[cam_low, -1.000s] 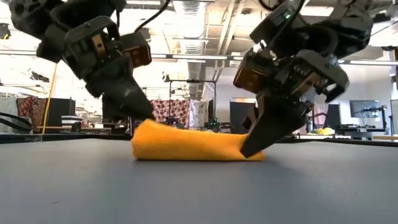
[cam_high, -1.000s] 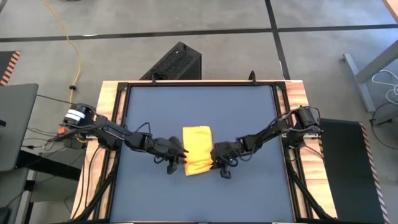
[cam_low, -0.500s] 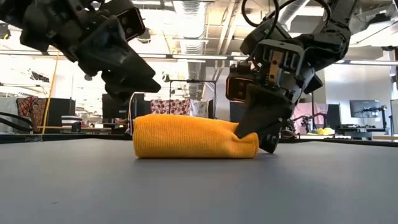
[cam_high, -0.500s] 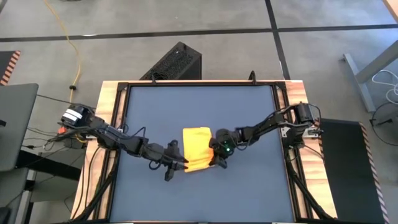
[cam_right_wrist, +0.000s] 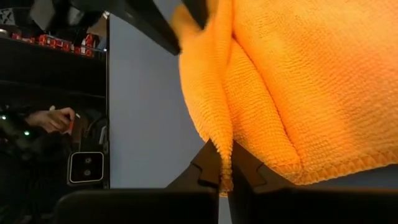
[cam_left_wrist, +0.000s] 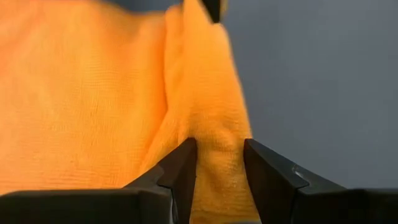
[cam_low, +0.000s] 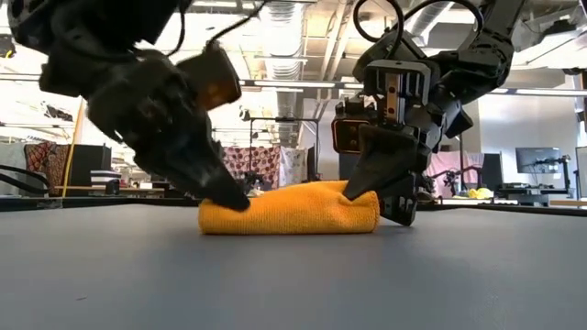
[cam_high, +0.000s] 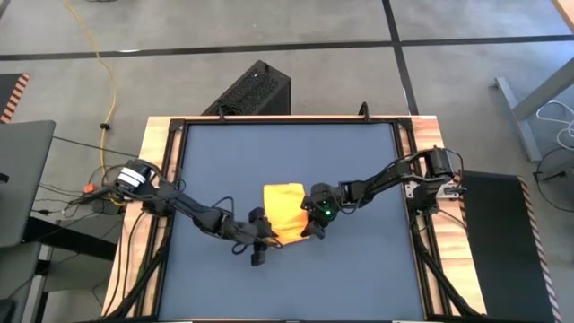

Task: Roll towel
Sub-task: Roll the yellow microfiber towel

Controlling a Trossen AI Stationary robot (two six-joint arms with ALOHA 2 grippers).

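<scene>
The dark blue table [cam_high: 224, 152] carries the towel [cam_high: 285, 208] near its middle, a little toward the front edge. The towel lies as a thick folded pad with one rolled lip along its front edge, so the rolling looks begun but mostly still to do: most of the cloth is flat behind that lip.

The left arm reaches in low from the table's left edge, its left gripper [cam_high: 261, 240] tipped down at the towel's front-left corner, fingers set a modest way apart with the raised fold of cloth between them. The right arm stretches in from the right edge; its right gripper [cam_high: 316, 224] is pinched tight on the thin hem at the front-right corner.
</scene>
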